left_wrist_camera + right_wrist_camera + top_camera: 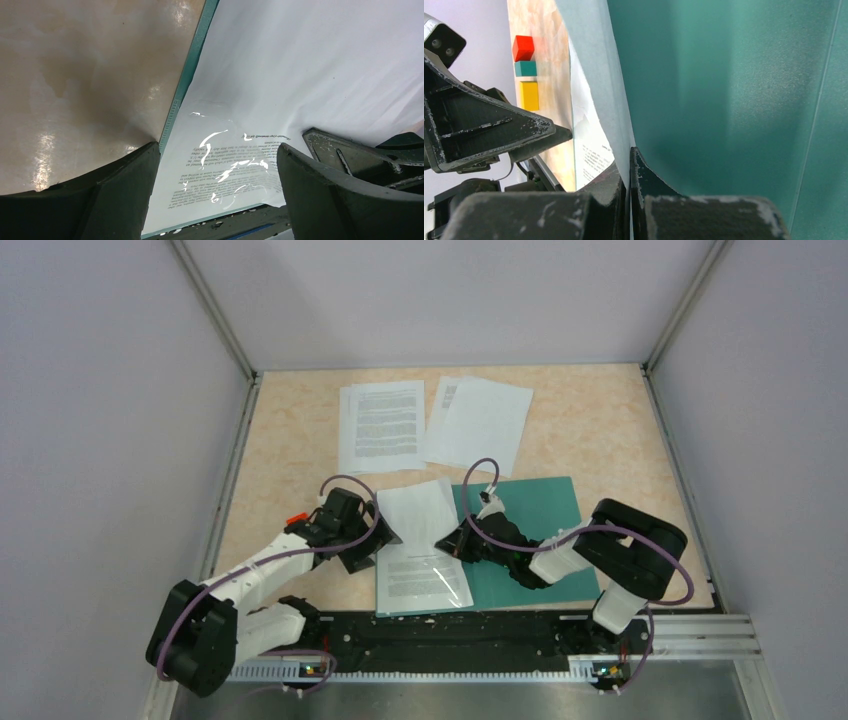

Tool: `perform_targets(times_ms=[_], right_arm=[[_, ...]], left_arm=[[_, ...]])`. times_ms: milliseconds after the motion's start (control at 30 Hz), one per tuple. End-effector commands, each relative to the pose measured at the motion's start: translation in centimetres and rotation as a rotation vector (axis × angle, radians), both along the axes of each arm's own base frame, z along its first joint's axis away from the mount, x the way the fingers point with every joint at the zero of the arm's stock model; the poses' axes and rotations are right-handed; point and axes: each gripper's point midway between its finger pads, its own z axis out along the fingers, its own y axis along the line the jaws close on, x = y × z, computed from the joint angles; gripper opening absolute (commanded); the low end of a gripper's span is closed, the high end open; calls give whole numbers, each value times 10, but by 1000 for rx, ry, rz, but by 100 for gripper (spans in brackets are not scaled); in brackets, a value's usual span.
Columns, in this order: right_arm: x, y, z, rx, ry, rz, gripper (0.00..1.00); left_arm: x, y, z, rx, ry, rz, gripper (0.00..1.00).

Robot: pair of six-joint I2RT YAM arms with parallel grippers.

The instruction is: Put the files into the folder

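Note:
The teal folder (540,525) lies open near the table's front, and its edge shows in the left wrist view (192,65). A printed file (425,578) lies on its left half, seen glossy in the left wrist view (225,160). My right gripper (457,540) is shut on the edge of a white sheet (418,505) that rises curled above the folder. The right wrist view shows the jaws (630,155) pinching that sheet (596,75), with teal folder (734,90) behind. My left gripper (375,542) is open and empty (217,150), straddling the folder's left edge.
Two more piles of files lie at the back: printed sheets (381,425) and mostly blank sheets (478,423). Grey walls enclose the table on three sides. The left gripper sits close beside the right gripper. A black rail (450,635) runs along the front edge.

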Motion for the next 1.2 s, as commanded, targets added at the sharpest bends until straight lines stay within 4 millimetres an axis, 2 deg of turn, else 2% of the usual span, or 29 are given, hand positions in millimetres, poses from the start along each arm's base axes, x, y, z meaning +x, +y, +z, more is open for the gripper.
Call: perform_targets(times_ms=[0, 100, 267, 333, 433, 533, 633, 800, 967, 1100, 1167], right_arm=[[-2, 7, 8, 17, -25, 11, 0], [0, 6, 11, -10, -39, 12, 1], [14, 0, 30, -148, -104, 25, 50], [24, -9, 41, -218, -118, 17, 61], [39, -39, 47, -332, -96, -37, 69], [42, -72, 49, -442, -85, -82, 70], [37, -96, 49, -544, -68, -112, 69], [28, -124, 42, -638, -38, -152, 58], [21, -133, 28, -697, -8, -135, 50], [24, -126, 26, -737, -8, -98, 42], [25, -120, 26, -761, -16, -80, 41]], left_arm=[[-10, 7, -14, 44, 35, -4, 92], [-8, 7, -12, 48, 28, -9, 92], [6, 14, 4, 102, -45, -19, 92], [13, 18, 13, 137, -76, -22, 92], [26, 24, 26, 189, -126, -35, 93], [36, 21, 38, 199, -170, -65, 93], [42, 9, 44, 169, -180, -120, 90], [51, -17, 52, 81, -204, -198, 80], [55, -38, 56, 55, -213, -247, 72], [55, -42, 57, 51, -218, -249, 69], [55, -41, 56, 56, -218, -245, 68]])
